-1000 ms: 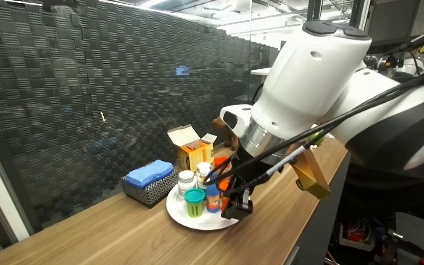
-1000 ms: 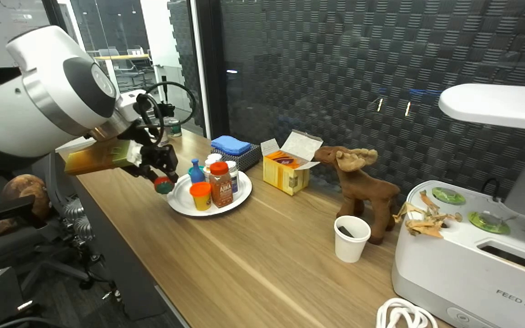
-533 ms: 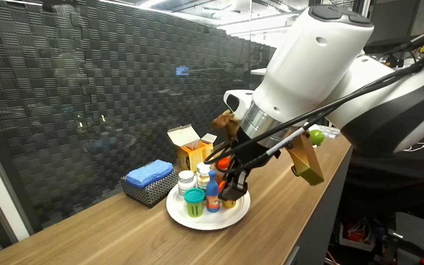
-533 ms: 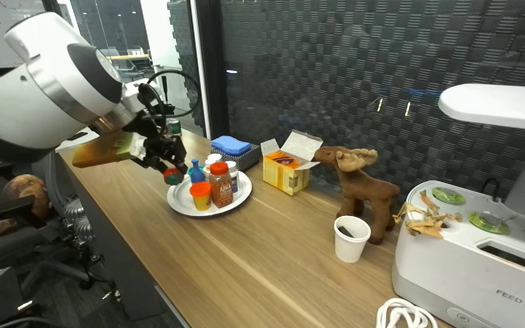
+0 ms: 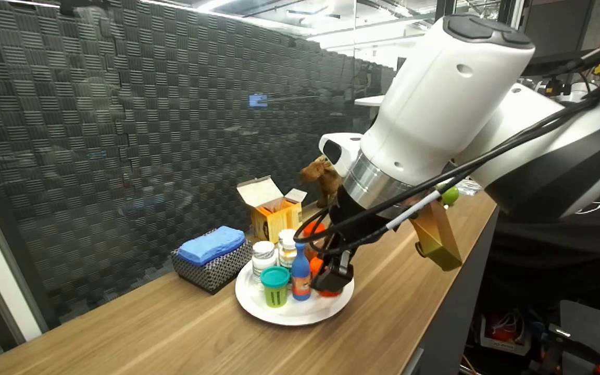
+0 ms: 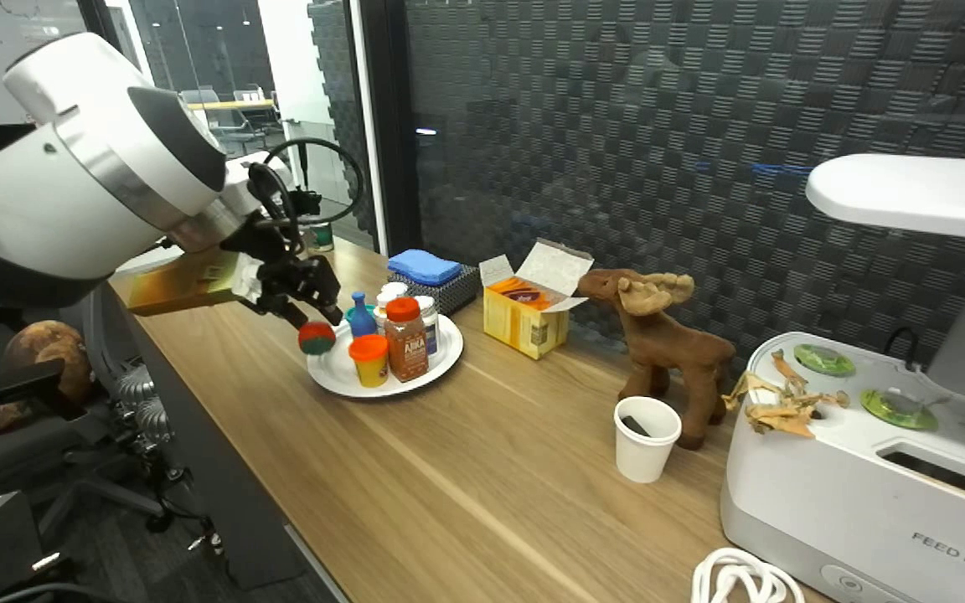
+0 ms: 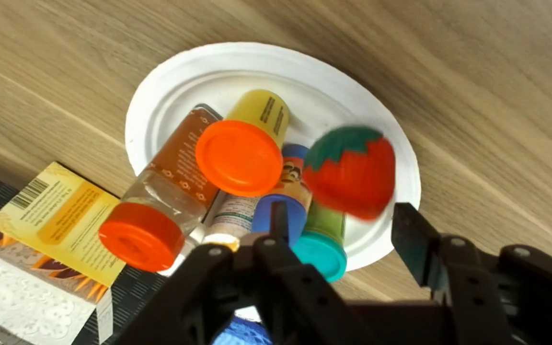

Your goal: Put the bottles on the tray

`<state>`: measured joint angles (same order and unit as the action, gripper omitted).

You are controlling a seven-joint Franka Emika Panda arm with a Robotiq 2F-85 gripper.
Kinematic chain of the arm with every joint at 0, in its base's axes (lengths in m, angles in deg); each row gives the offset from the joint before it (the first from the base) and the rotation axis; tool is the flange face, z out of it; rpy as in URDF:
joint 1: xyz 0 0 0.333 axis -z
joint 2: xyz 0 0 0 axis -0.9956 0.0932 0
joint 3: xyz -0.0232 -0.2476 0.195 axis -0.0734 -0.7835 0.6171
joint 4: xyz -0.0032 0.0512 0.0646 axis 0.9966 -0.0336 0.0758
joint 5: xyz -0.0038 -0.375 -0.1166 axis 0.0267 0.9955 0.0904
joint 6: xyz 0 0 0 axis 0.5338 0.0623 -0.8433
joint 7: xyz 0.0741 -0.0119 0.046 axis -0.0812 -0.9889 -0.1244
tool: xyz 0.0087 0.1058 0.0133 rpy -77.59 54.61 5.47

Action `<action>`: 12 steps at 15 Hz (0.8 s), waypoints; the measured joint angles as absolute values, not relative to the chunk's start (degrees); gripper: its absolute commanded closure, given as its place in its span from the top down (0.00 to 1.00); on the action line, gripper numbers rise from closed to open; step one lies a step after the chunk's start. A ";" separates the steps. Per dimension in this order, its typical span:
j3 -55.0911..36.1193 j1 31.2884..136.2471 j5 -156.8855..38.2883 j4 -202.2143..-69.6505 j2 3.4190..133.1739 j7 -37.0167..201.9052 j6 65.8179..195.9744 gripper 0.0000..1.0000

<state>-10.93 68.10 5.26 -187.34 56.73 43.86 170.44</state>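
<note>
The white round plate (image 6: 357, 390) holds several bottles: a red-capped brown jar (image 6: 407, 345), an orange-lidded yellow tub (image 6: 370, 363), a blue bottle (image 5: 300, 273), a teal-lidded green tub (image 5: 275, 287) and white bottles (image 5: 264, 256). My gripper (image 7: 342, 209) is open above the plate's edge; it also shows in both exterior views (image 5: 333, 282) (image 6: 320, 320). A red and green strawberry-shaped thing (image 7: 351, 173) is blurred just beyond the fingertips, touching neither finger in the wrist view. In an exterior view it is right below the jaws (image 6: 317, 338); whether it touches the plate I cannot tell.
An open yellow carton (image 6: 524, 325) and a blue flat pack (image 5: 212, 245) on a black box (image 5: 211, 273) stand behind the plate. A brown moose toy (image 6: 671, 356), white cup (image 6: 644, 452), white appliance (image 6: 851, 494) and white cable (image 6: 742, 578) stand farther along the table.
My gripper rose and moved farther over the plate, then came down slightly. The strawberry-shaped thing, at the fingertips before, is now lower and just beyond them.
</note>
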 measured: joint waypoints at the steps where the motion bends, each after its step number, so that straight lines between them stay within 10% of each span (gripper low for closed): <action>1: -10.93 68.10 6.29 -187.22 56.73 42.83 170.46 0.98; 12: -10.86 68.10 11.07 -186.71 56.81 35.72 170.30 1.00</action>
